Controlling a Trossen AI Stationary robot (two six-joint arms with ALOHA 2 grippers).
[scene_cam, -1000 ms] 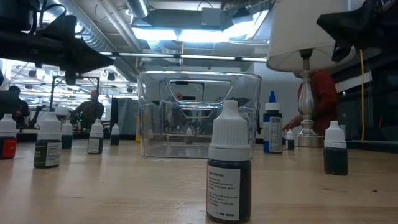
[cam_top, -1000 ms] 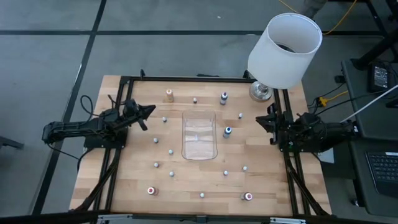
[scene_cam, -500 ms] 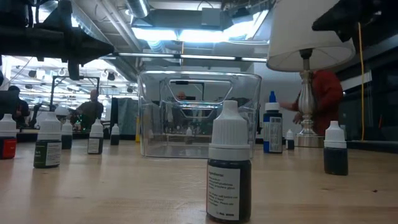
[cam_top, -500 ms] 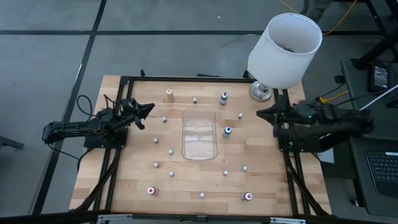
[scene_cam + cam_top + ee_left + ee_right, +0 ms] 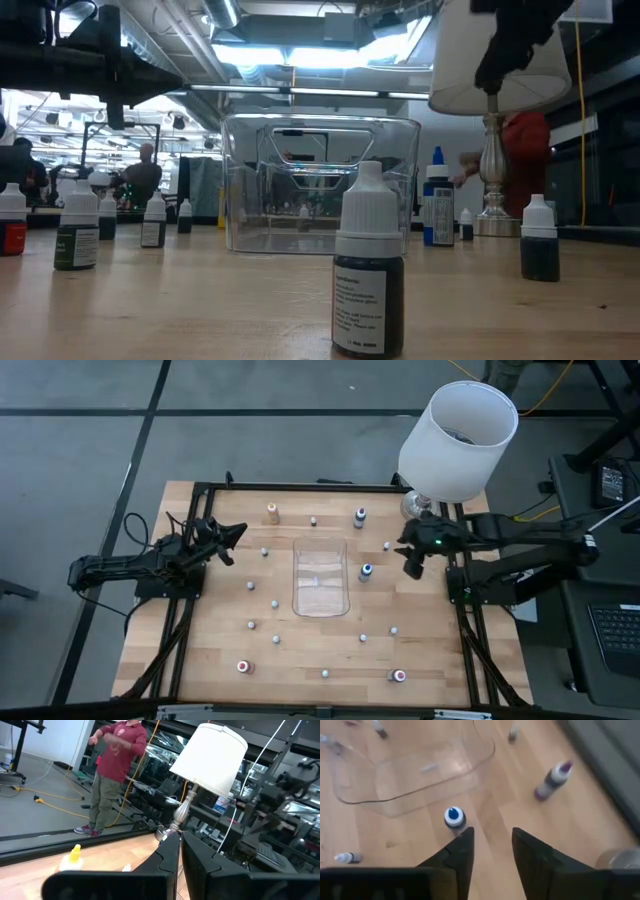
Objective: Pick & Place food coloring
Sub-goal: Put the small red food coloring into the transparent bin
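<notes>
Right gripper (image 5: 492, 845) fingers are parted with nothing between them; the blue-capped bottle (image 5: 454, 817) sits on the wood just beyond the fingertips, apart from them. Left gripper (image 5: 179, 851) fingers are pressed together, empty.

Labels: the nearest bottle (image 5: 367, 262) in the low view has a white label with small print, too fine to read. Same for the tall blue-tipped bottle (image 5: 437, 205) behind it.

Pose: right arm (image 5: 500, 540) is stretched out from the right edge over the table (image 5: 210, 660), gripper (image 5: 412, 565) up in the air right of the tray (image 5: 320, 577), near the lamp (image 5: 458, 440) base. Left arm (image 5: 130, 567) sits at the left edge, gripper (image 5: 232, 540) raised, pointing across toward the lamp.

Food coloring bottles (image 5: 275, 604) are scattered all over the table around the clear tray; none in it. A purple-tipped one (image 5: 551, 779) stands near the back edge. A person in a red top (image 5: 112, 775) stands in the room behind.
</notes>
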